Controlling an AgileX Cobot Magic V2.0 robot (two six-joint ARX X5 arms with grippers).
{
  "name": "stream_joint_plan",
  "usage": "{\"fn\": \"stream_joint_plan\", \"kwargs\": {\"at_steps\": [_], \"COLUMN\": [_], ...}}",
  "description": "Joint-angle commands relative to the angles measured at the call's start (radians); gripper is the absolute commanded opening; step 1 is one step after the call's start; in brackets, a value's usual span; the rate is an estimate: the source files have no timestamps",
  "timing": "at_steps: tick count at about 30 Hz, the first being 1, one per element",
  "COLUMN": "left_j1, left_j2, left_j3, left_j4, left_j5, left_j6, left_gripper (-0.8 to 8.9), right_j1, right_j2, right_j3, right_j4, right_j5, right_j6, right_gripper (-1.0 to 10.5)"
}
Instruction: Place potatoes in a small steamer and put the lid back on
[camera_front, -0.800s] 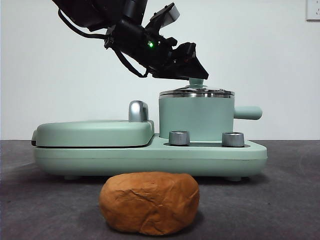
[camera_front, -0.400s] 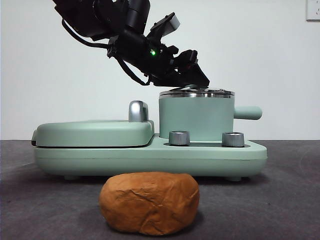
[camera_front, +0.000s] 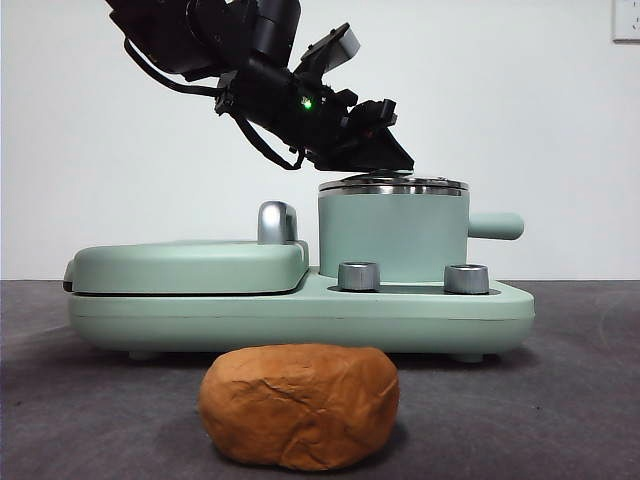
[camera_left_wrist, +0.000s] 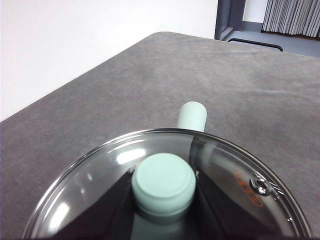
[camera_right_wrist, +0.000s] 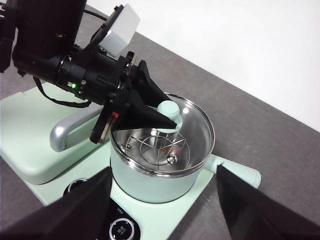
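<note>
The lid lies on the small steamer, a mint-green pot with a steel rim and a side handle. My left gripper reaches down from the upper left onto the lid. In the left wrist view its jaws press both sides of the mint-green knob, above the glass of the lid. The right wrist view shows the left gripper at the knob. My right gripper hovers open off to the side of the steamer. The potato lies on the table in front.
The steamer stands on a mint-green base with two steel dials. Left of it is a flat griddle cover with a chrome handle. Dark grey table surrounds the appliance.
The left gripper came down over the knob, which showed below it a second ago and is now hidden between the jaws in the front view. Lid, steamer and potato have not moved.
</note>
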Motion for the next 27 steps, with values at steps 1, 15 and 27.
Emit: {"fn": "stream_joint_plan", "kwargs": {"at_steps": [1,15,27], "left_j1": [0.0,0.001,0.029], "left_j2": [0.025,-0.038,-0.254], "left_j3": [0.029,0.061,0.064], "left_j4": [0.007,0.007,-0.095], "left_j5": [-0.008,-0.009,-0.008], "left_j6": [-0.006,-0.027,-0.027], "left_gripper": [0.14,0.14,0.14], "right_j1": [0.005,0.005,0.005], "right_j2": [0.003,0.003,0.003], "right_j3": [0.021,0.021,0.021], "right_j4": [0.01,0.01,0.009], "right_j5": [0.0,0.0,-0.001], "right_j6": [0.017,0.017,0.017], "right_gripper": [3.3,3.3,3.3]}}
